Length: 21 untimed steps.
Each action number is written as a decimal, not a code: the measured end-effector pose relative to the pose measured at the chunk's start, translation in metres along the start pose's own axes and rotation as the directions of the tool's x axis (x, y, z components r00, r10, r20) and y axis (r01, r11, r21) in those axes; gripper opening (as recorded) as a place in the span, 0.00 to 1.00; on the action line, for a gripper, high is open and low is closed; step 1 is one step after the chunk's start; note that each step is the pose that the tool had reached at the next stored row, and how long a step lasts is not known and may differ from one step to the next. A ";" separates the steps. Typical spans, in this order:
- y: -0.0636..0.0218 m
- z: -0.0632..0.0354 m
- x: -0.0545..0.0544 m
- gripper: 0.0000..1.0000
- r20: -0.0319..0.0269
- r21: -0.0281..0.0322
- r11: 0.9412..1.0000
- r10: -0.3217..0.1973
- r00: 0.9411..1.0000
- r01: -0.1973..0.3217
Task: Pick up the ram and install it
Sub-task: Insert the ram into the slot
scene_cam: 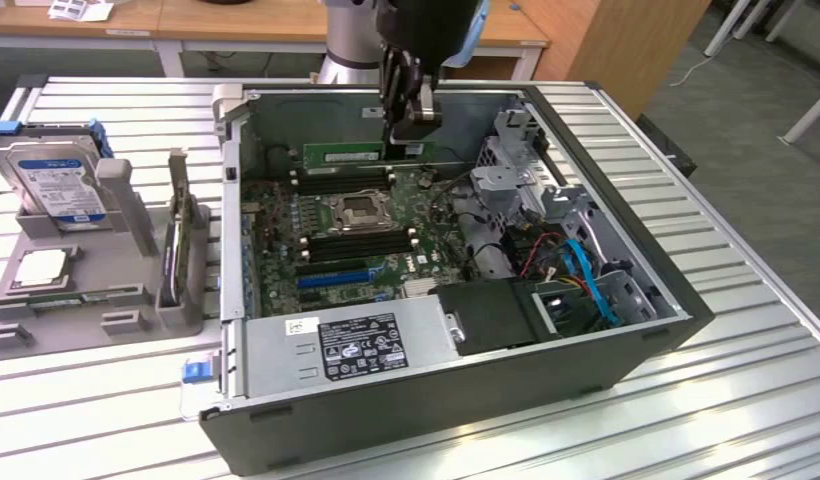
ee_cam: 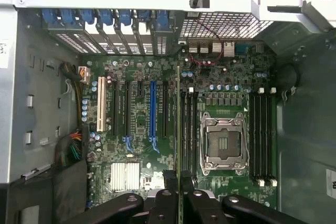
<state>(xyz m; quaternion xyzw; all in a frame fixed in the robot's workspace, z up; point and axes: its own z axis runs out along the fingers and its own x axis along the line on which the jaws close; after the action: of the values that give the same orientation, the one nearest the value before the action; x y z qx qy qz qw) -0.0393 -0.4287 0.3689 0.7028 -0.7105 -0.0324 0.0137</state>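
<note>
My gripper (scene_cam: 410, 135) hangs inside the open computer case (scene_cam: 650, 330), shut on the ram (scene_cam: 341, 155), a long green stick held level on its edge above the far part of the motherboard (scene_cam: 337, 265). In the wrist view the ram (ee_cam: 178, 129) appears edge-on as a thin green line running out from between the black fingers (ee_cam: 164, 203). It lies just beside the black memory slots (ee_cam: 189, 129) next to the CPU socket (ee_cam: 223, 142). More black slots (ee_cam: 262, 135) sit on the socket's other side. The ram is above the board, not seated in a slot.
A silver hard drive (scene_cam: 57, 185) with a blue-and-white label leans in a grey holder at the exterior view's left, beside a grey upright fixture (scene_cam: 177, 250). Inside the case are the power supply (scene_cam: 343, 345), blue cables (scene_cam: 584, 275), a metal drive cage (scene_cam: 517, 170) and blue card slots (ee_cam: 153, 108).
</note>
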 end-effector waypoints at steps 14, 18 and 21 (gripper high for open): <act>-0.0032 0.0353 0.000 0.14 0.003 0.001 0.999 0.040 0.999 -0.040; -0.0037 0.0425 0.000 0.14 0.004 0.001 0.999 0.051 0.999 -0.051; -0.0040 0.0480 0.000 0.14 0.004 0.001 0.998 0.059 0.998 -0.059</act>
<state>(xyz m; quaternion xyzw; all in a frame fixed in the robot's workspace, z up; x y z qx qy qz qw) -0.0384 -0.4278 0.3207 0.6815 -0.7310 -0.0328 0.0127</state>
